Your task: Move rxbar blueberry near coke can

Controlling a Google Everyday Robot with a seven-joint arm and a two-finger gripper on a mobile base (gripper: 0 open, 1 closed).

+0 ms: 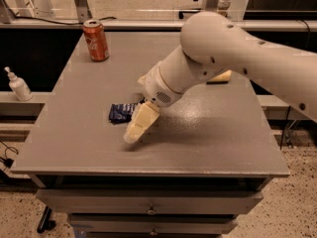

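- One bar point(121, 112) lies flat on our table point(213, 133), left of centre, just left of the gripper point(134, 133).
- The gripper is open and empty.
- Can point(95, 40) stands well apart, far-left corner.

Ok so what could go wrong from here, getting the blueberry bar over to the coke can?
1. The tool is down at the right end of the rxbar blueberry, not over its middle, so the bar may pivot or slip out instead of coming along.
2. The coke can stands upright close to the far left corner of the table; an overshoot by the bar or the arm could tip it or push it off.
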